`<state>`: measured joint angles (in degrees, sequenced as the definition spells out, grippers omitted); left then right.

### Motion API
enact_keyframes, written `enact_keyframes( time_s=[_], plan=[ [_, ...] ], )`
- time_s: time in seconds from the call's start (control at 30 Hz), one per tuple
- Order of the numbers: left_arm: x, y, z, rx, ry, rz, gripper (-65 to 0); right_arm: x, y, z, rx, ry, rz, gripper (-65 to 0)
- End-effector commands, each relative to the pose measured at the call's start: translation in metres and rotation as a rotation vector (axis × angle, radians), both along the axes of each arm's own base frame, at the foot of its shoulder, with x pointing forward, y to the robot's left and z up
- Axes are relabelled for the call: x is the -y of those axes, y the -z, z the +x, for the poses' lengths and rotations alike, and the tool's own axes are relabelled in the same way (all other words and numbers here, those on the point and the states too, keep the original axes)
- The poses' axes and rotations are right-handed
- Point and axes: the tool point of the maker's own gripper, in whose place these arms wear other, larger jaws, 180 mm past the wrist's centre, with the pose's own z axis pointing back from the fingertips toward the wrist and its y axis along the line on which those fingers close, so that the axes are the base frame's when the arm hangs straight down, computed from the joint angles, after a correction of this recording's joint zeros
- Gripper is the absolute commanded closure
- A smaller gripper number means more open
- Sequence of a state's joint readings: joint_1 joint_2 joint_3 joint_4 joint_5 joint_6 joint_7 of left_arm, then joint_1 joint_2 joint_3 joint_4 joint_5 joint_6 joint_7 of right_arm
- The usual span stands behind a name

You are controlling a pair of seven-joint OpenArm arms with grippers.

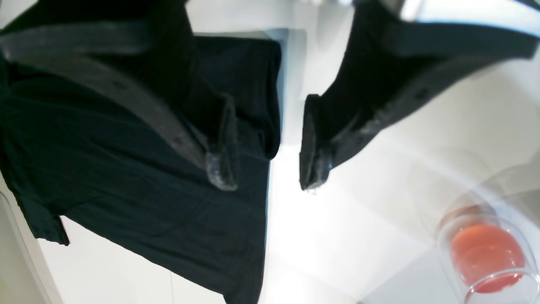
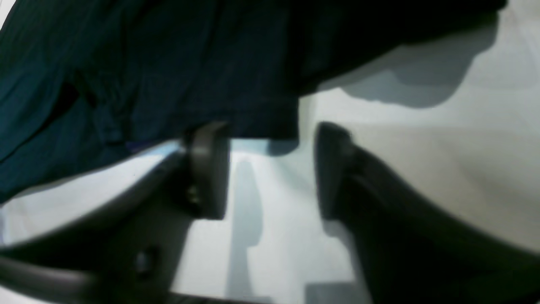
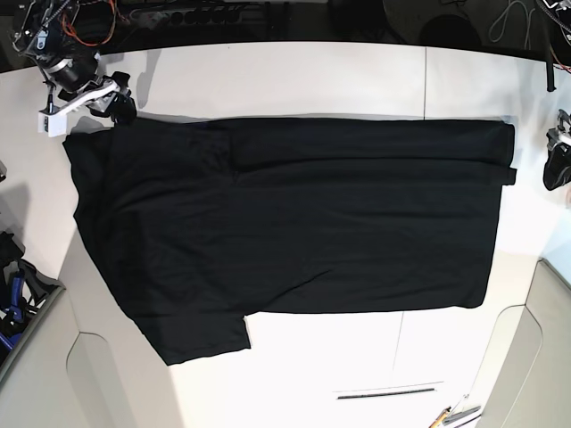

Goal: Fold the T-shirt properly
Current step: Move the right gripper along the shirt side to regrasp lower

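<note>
Black T-shirt lies spread across the white desk, both grippers spread

The large black short-sleeved cloth T-shirt [image 3: 294, 214] lies across the glossy white desk [image 3: 357, 80], covering much of its middle in the base view. A long band of the cloth is turned over along the edge nearest the top of that view, its fold line running sideways to the end by the left arm. One short sleeve [image 3: 210, 334] sticks out at the lower left of the base view, and its end rests on the desk. Creases run through the body of the shirt, with a longer one slanting near the sleeve.

The black right gripper [image 2: 272, 169] stands at the upper left corner of the cloth in the base view. In its wrist view the two fingers are apart, with an edge of black fabric between and beyond their tips; whether they touch it I cannot tell.

The black left gripper [image 1: 270, 177] is off the opposite end of the shirt in the base view. Its fingers are spread, and in the left wrist view one overlaps the dark cloth while the other shows against bare white desk, with the shirt's edge between them. Nothing is pinched there.

In the same wrist view, a clear rounded glass with orange-red contents [image 1: 487, 253] appears at the lower right, apart from the shirt.
</note>
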<state>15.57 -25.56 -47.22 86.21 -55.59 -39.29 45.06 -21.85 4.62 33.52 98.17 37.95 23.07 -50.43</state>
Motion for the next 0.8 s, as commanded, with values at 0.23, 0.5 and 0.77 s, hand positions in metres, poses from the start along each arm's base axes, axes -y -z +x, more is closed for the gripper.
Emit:
enact_keyframes(
  time_s=[0.23, 0.5, 0.77],
  plan=[
    [-0.004, -0.018, 0.006, 0.052, 0.013, 0.022, -27.1, -0.004, -0.016, 0.018, 0.064, -0.007, 0.039, 0.0],
    [-0.004, -0.018, 0.006, 0.053, 0.012, 0.022, -27.1, -0.029, -0.052, 0.052, 0.249, -0.105, 0.144, 0.0],
    [-0.004, -0.018, 0.006, 0.053, 0.013, 0.021, -27.1, -0.055, -0.091, 0.120, 0.426, -0.195, 0.068, 0.0]
  ],
)
